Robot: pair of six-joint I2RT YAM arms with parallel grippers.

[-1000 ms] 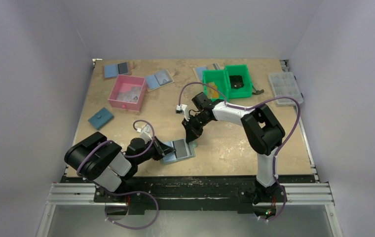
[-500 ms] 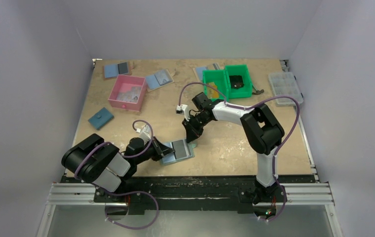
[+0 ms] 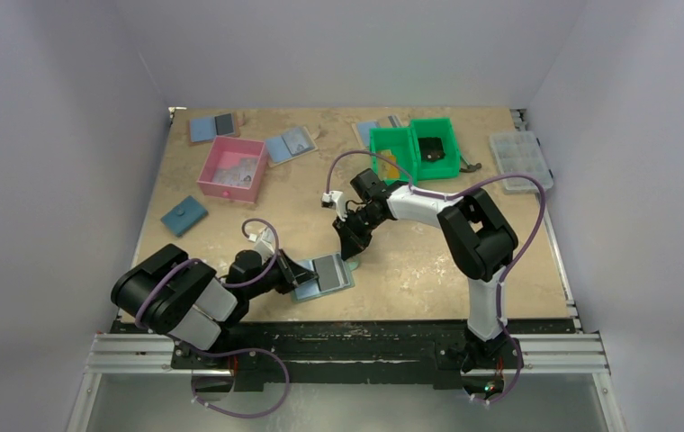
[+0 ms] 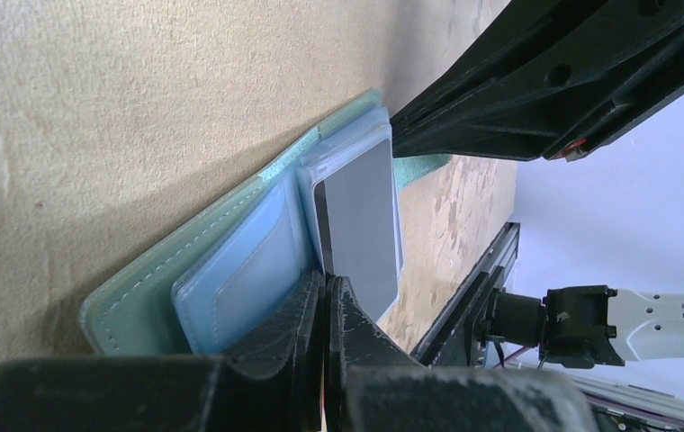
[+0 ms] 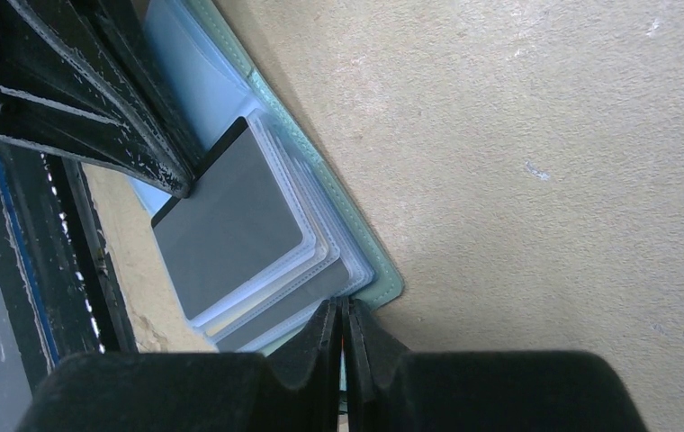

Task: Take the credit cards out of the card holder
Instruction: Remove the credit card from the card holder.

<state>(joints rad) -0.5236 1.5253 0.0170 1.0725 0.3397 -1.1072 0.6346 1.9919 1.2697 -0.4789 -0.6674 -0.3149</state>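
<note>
Overhead; wrist close-ups on card holder (image 3: 323,274)

No words, labels, brands or numbers readable anywhere, card holder (image 5: 379,270) plain-faced, green bin (image 3: 383,139) and pink bin (image 3: 221,192) too small to tell

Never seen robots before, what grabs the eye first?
The left end effector and right end effector, both closed, meet at an open card holder at the front of the table. A grey card shows inside it. Behind sit a bright green bin and pink box.

The card holder (image 4: 257,243) is matt, perhaps faux leather (glossy plastic sleeves (image 5: 320,261) inside); table (image 4: 140,108) rough-grained.
</note>
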